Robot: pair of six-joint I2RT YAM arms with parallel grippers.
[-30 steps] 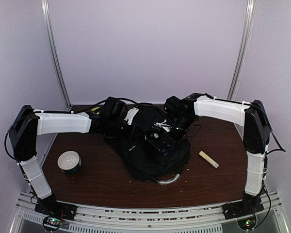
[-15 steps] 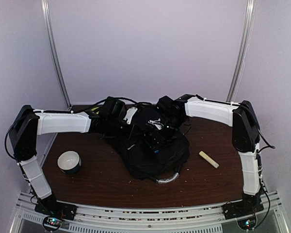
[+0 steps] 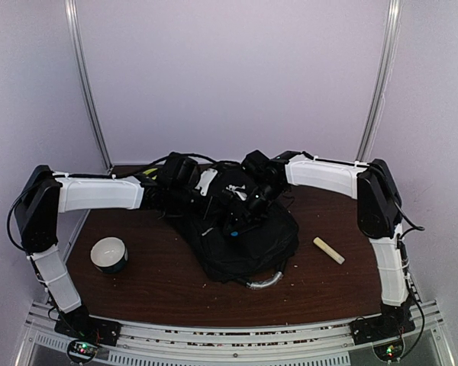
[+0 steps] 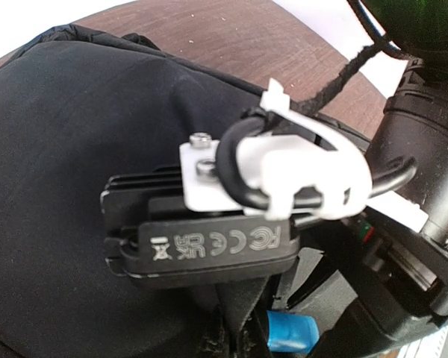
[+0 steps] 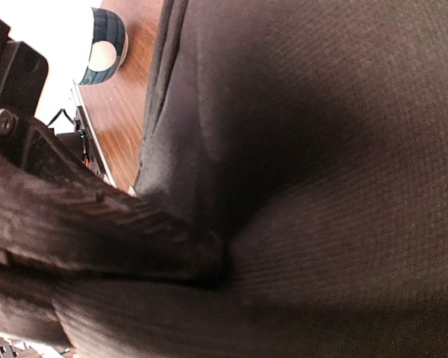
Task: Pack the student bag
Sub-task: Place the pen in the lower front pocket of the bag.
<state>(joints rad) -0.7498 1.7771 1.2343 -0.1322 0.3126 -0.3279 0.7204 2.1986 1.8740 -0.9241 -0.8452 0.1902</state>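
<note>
You see the student bag (image 3: 252, 252) lying at the middle of the table (image 3: 153, 282). Its long axis runs far to near, and the grey handle (image 3: 263, 282) points toward the arm bases. The left gripper (image 3: 208, 204) and right gripper (image 3: 237, 223) sit over its far part. The left one's fingers are nearly shut, but you cannot tell whether the right one's are clenched or released.

black student bag (image 3: 248, 248), dark brown table (image 3: 160, 280)

Dark brown wood-grain surface (image 3: 153, 284). The black student bag (image 3: 240, 255) lies slumped at centre, with its grey handle (image 3: 264, 282) on the wood toward the near edge. Well to its left is an upright bowl (image 3: 109, 254), white inside and dark teal outside. To the right, apart from the bag, a pale yellow stick (image 3: 328, 250) lies flat on a diagonal. Pale specks are scattered near the front edge.
</note>
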